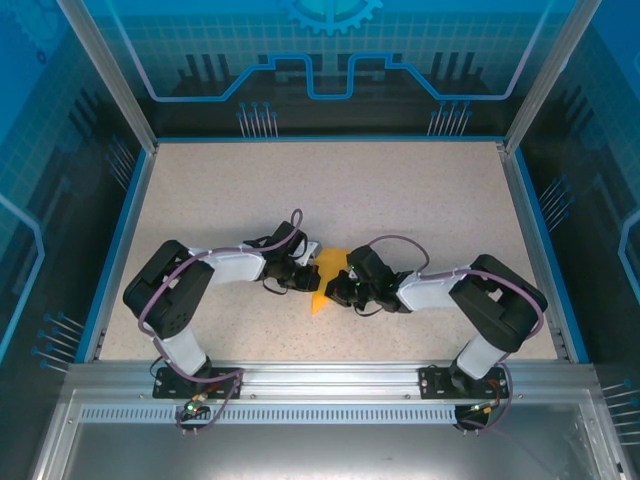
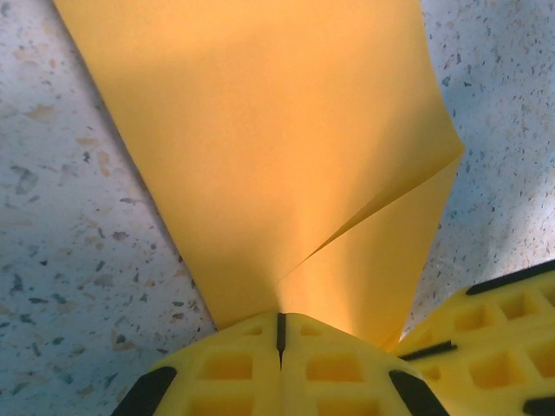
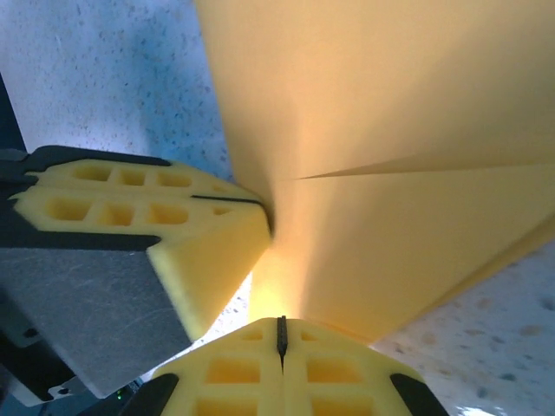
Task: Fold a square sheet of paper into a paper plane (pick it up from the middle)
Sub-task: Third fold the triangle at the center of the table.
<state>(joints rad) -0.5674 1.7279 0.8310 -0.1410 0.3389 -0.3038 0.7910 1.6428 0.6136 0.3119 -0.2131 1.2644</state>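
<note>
Left pincer (image 2: 280,328) and right pincer (image 3: 280,331) both clamped shut on the same end of the folded paper (image 2: 260,130), which fans out ahead of them over the table (image 2: 61,260); uneven pull risks tearing or slipping it.

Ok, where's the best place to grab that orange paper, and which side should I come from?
Probably the narrow part where its layers come together, pinched across the fold. The square sheet of paper fans out wide from there, one flap lifting loose. The left hand and right hand are both shut on that part, one from each side, so coming in sideways looks right.
</note>
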